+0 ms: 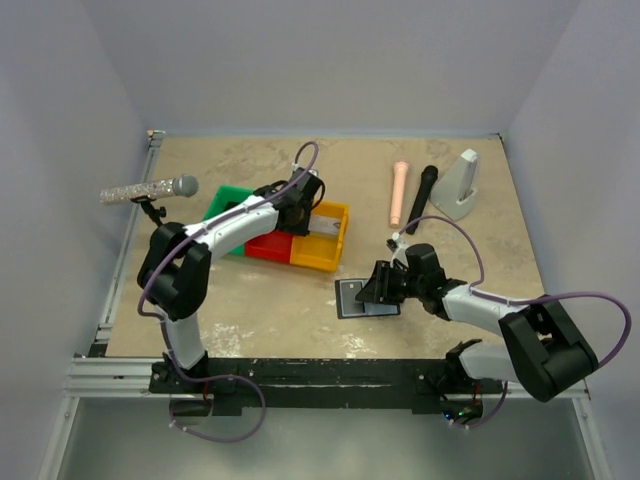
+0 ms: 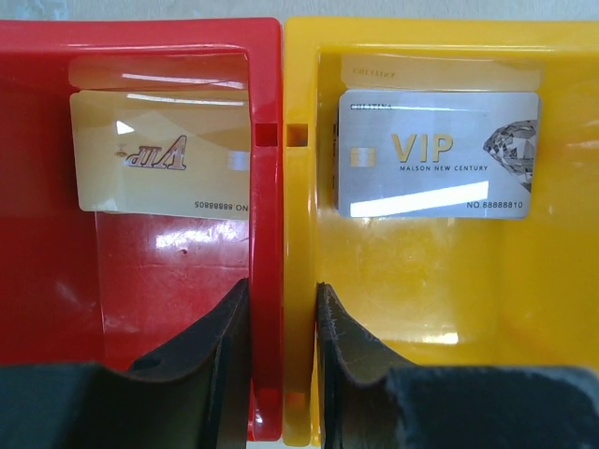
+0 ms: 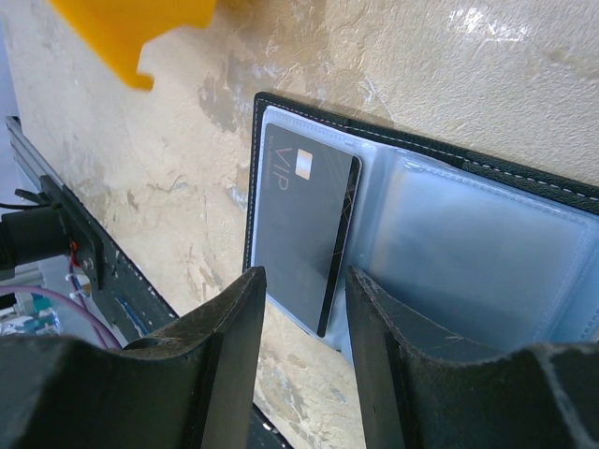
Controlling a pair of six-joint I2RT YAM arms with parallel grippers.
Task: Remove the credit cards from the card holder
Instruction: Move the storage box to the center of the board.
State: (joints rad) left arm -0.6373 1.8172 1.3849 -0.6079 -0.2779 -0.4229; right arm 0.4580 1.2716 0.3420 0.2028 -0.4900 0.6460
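The black card holder (image 1: 365, 298) lies open on the table, pale sleeves up (image 3: 487, 243). A dark credit card (image 3: 299, 224) sits in its left sleeve. My right gripper (image 3: 304, 281) hangs open just over that card's near end, fingers apart on either side of the card's long edge. A tan card (image 2: 159, 154) lies in the red bin (image 2: 56, 281) and a silvery grey card (image 2: 437, 154) in the yellow bin (image 2: 552, 299). My left gripper (image 2: 283, 299) straddles the joined wall between those two bins, one finger pressed on each side of it.
A green bin (image 1: 232, 205) joins the red one on the left. A glittery microphone (image 1: 150, 189) lies at the far left. A peach cylinder (image 1: 398, 192), a black stick (image 1: 420, 198) and a grey wedge stand (image 1: 460, 185) sit at the back right.
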